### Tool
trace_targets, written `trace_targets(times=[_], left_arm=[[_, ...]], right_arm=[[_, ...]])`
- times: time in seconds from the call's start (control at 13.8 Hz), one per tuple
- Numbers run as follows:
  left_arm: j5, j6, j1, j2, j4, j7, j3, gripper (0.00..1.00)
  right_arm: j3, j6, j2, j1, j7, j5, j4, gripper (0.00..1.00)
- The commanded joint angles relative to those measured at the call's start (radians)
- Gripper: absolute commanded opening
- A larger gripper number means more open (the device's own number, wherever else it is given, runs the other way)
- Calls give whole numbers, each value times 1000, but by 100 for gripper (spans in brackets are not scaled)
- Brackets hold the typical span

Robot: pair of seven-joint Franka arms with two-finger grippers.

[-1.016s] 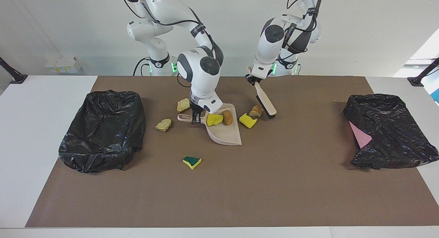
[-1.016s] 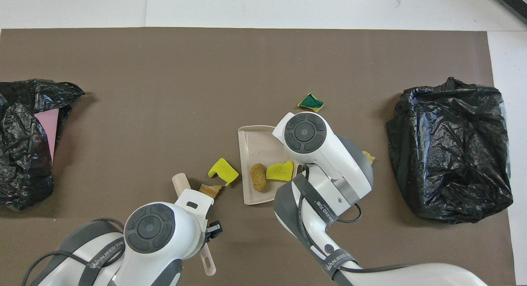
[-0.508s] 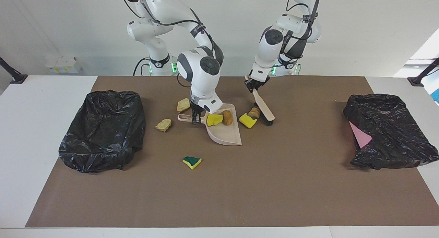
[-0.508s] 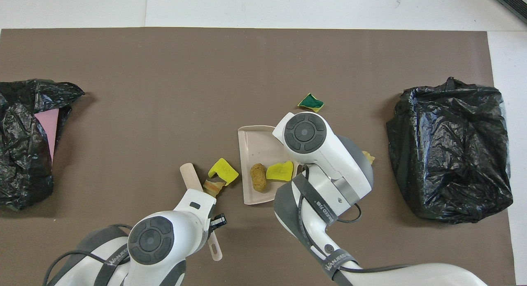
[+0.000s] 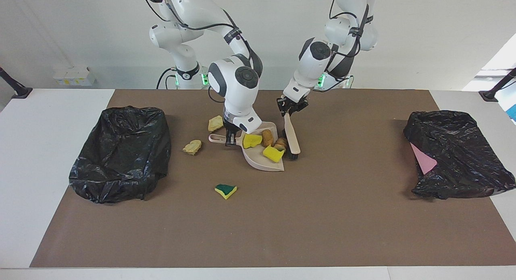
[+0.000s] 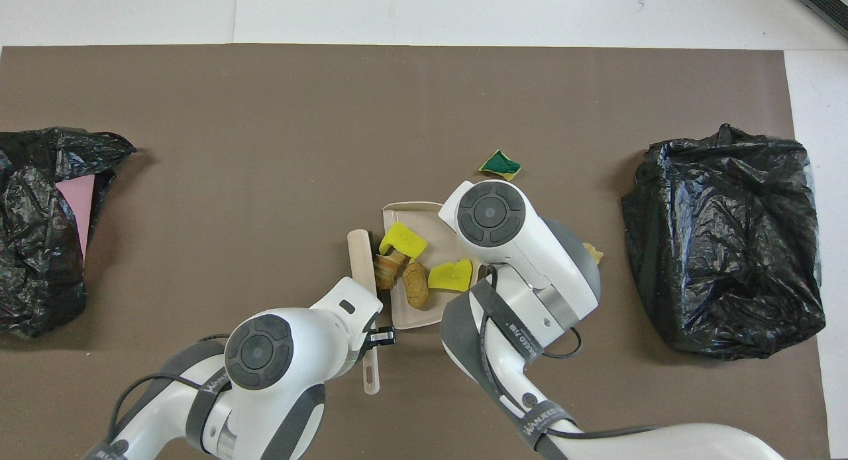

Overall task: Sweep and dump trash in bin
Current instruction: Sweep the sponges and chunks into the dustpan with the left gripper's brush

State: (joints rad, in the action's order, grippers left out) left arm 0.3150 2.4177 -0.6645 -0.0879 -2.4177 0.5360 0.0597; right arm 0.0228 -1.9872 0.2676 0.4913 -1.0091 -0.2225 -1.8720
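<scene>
My right gripper [image 5: 230, 140] is shut on the handle of the beige dustpan [image 5: 263, 163], which lies flat on the mat. My left gripper [image 5: 289, 108] is shut on the handle of the beige brush [image 5: 292, 137], whose bristles stand at the pan's open edge. In the pan lie two yellow sponge pieces [image 5: 252, 141] [image 5: 273, 153], a brown lump [image 5: 267, 137] and a tan bread lump [image 5: 281, 143]. Two tan lumps [image 5: 215, 123] [image 5: 192, 147] lie on the mat beside the pan's handle. A green-and-yellow wedge [image 5: 225, 190] [image 6: 500, 164] lies farther from the robots.
A black-bagged bin [image 5: 121, 153] sits at the right arm's end of the brown mat. Another black bag [image 5: 455, 155] with a pink sheet [image 5: 422, 159] showing sits at the left arm's end. White table borders the mat.
My left gripper swept the brush sideways toward the dustpan, pushing a yellow sponge piece and the tan bread lump onto it. The right gripper and the pan held still.
</scene>
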Motion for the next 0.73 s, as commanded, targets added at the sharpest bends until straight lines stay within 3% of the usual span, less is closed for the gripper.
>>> trace_targets(times=[0.0,0.22,0.65], left_arm=[[41,47,-49,66,92,-27,-6,0],[42,18,-15,54,109,-33,-15,0],[24,-112,149,16,107,-34,-20,0]], right_arm=[[8,-19,-27,-7,27,-20,-36,0],[6,-21,-27,-7,29,-20,-36,0],[6,-28,-24,-8,24,-17,-26,0]])
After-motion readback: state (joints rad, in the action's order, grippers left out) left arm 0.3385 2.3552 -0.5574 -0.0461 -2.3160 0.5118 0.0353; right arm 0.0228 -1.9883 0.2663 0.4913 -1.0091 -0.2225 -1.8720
